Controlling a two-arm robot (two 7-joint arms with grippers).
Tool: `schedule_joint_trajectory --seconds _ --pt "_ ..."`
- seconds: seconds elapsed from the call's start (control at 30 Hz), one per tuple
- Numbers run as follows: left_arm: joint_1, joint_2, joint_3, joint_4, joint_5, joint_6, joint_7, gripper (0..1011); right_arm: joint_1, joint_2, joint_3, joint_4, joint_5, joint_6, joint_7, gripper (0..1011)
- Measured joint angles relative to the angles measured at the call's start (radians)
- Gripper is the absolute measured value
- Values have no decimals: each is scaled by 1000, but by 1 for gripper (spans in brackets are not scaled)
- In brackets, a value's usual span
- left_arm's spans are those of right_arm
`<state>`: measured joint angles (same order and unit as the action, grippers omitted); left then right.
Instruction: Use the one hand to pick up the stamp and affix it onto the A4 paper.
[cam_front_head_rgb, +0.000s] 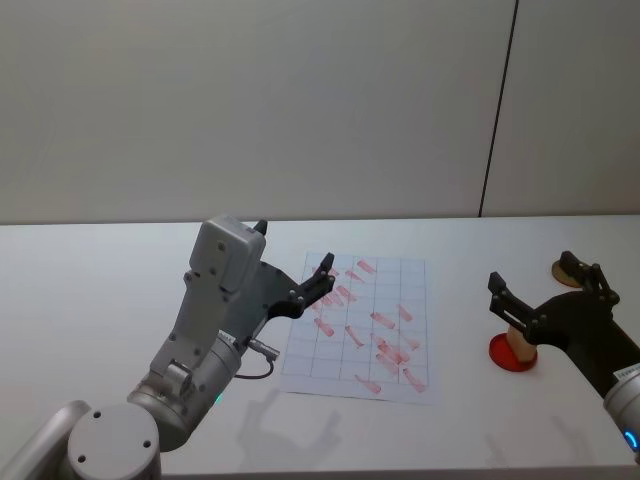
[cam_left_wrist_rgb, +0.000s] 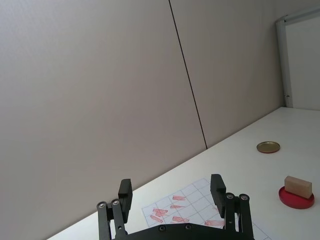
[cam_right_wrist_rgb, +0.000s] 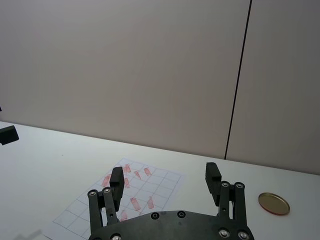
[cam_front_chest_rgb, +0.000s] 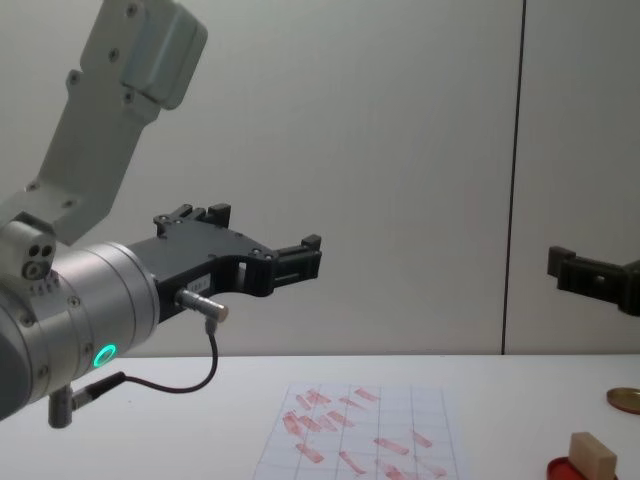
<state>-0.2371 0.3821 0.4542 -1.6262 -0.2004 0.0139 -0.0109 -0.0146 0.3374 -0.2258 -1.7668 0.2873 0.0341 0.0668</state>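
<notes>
The stamp (cam_front_head_rgb: 517, 342), a small tan wooden block, stands on a round red ink pad (cam_front_head_rgb: 500, 355) at the table's right. My right gripper (cam_front_head_rgb: 530, 268) is held open well up in the air, pointing level, with nothing held; the right wrist view shows both fingers (cam_right_wrist_rgb: 116, 181) spread wide. The A4 paper (cam_front_head_rgb: 400, 300), gridded and covered in red marks, lies flat at the table's middle. My left gripper (cam_front_head_rgb: 322, 275) is open and held in the air over the paper's left edge. From the left wrist view, the stamp (cam_left_wrist_rgb: 298, 186) is far off to the side of that gripper (cam_left_wrist_rgb: 171, 192).
A small gold disc (cam_front_head_rgb: 562, 270) lies behind the ink pad near the table's right rear. The white table (cam_front_head_rgb: 100, 300) is bare to the left of the paper. A grey wall stands right behind the table.
</notes>
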Motion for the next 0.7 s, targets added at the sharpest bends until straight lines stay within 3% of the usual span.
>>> schedule_joint_trajectory --seconds 0.7 --pt "0 0 0 0 0 0 0 993 0 0 0 0 0 0 0 1001"
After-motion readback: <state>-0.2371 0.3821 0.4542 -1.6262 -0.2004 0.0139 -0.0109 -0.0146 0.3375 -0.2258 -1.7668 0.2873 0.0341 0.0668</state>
